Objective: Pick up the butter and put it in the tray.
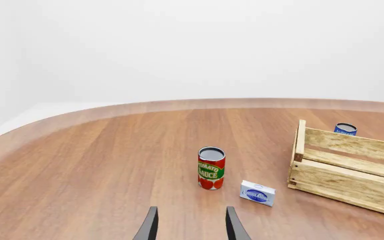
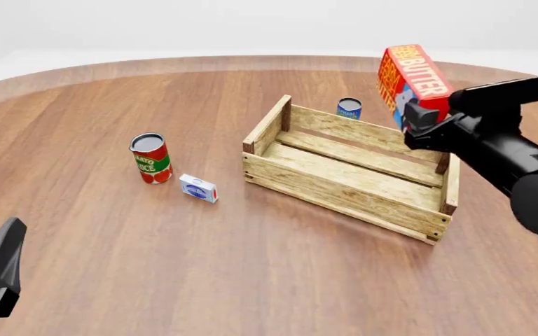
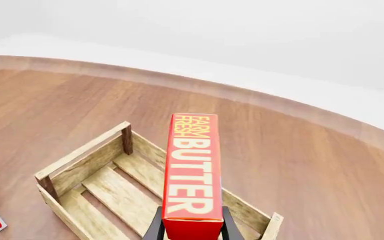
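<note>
Brown wood-grain tabletop (image 2: 250, 280) with a rounded far edge fills every view, white blankness beyond it. My right gripper (image 3: 192, 227) has its jaws pinching the butter (image 2: 412, 78) by its lower end, one finger on each side, so the carton sticks up and leans clear of the wood. I judge that end grip keeps the long body free to go down between the crate walls. From the front camera the butter hangs in the air over the far right corner of the tray (image 2: 344, 192), not yet inside; the wrist camera shows the slatted floor bare beneath it.

My left gripper (image 1: 190, 227) hangs idle at the near left with its jaws spread and nothing between them, well apart from the work. Ahead of it stands the tomato sauce can (image 2: 150, 158), upright, with the small blue-white box (image 2: 198, 187) lying just to its right, both left of the tray. A blue can (image 2: 349, 108) sits just beyond the tray's far wall. Next I'd carry the carton inward over the slats, then lower and release.
</note>
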`<state>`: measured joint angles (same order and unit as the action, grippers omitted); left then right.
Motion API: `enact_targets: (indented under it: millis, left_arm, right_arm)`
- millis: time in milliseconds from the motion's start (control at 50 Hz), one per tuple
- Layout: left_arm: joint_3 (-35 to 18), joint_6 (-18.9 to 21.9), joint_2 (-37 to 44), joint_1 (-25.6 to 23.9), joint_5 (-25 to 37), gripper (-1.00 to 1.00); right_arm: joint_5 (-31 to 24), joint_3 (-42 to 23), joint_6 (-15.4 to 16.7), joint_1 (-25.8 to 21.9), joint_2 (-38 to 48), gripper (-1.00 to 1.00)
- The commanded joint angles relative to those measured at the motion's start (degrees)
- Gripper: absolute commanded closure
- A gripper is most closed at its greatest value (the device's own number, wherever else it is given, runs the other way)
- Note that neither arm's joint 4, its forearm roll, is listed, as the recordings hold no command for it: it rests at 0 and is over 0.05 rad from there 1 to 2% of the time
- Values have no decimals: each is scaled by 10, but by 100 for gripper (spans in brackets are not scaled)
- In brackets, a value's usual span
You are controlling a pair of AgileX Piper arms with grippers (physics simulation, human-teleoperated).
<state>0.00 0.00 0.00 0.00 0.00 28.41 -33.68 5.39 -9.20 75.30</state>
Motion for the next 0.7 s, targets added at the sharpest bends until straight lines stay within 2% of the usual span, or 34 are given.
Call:
enact_targets:
  millis: [20, 700]
  left_arm:
    - [0, 0, 0, 0, 0, -100]
    - [0, 0, 0, 0, 0, -100]
  right_arm:
    - [14, -29, -13, -20, 32, 100]
    - [36, -72, -22, -62, 130, 100]
